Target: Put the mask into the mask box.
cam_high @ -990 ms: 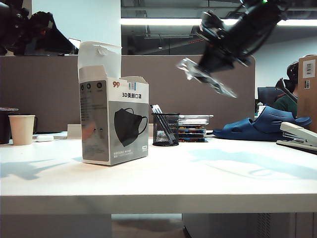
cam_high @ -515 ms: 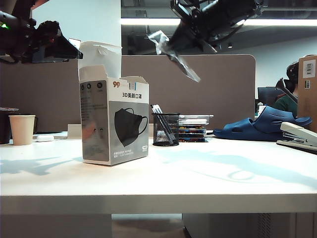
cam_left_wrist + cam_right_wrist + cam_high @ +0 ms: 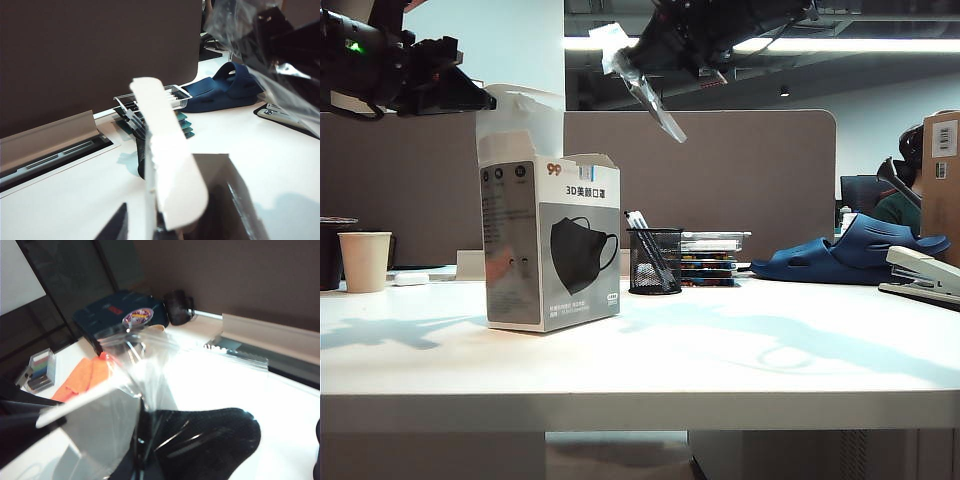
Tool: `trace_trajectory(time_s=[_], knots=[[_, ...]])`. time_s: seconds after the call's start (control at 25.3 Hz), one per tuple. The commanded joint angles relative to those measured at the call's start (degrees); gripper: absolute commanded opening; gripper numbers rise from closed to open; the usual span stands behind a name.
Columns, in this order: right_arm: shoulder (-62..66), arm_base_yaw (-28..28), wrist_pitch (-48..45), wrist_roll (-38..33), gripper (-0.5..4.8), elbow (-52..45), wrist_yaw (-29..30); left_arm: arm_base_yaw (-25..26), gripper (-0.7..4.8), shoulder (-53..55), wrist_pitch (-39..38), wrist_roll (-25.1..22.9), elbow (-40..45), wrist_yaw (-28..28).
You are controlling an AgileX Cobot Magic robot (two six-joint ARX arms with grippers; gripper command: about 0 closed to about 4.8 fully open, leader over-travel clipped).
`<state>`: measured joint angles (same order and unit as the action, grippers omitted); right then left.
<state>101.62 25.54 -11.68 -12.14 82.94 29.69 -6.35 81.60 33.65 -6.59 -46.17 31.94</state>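
While the white table lies nearest the exterior camera, the tall white-and-grey cardboard mask box with the printed black mask picture stands upright on its left part, its white top flaps raised. Just behind and to the right of the box sit a black wire-mesh pen holder and a stack of flat clear cases. Farther right on the table lie a dark blue rubber slipper and a grey stapler; at the far left stands a white paper cup.

Above the box, the left gripper reaches in from the left at the raised flap. In the left wrist view that flap stands close before the camera, but the fingertips are hidden, so whether this gripper is apart, together or pinching the flap cannot be told.

Higher and to the right of the box top, the right gripper is clamped on the mask, a thin black face mask in a shiny clear plastic wrapper that hangs tilted in the air, apart from the box. The right wrist view shows the wrapper and the black mask inside it.
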Motion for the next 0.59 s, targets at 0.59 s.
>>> trace_trajectory(time_s=[0.59], knots=[[13.0,6.6,-33.1,-4.8,-0.08,0.1,-1.8,0.0,-0.07,0.1,-0.1,4.2,-0.2,4.4]])
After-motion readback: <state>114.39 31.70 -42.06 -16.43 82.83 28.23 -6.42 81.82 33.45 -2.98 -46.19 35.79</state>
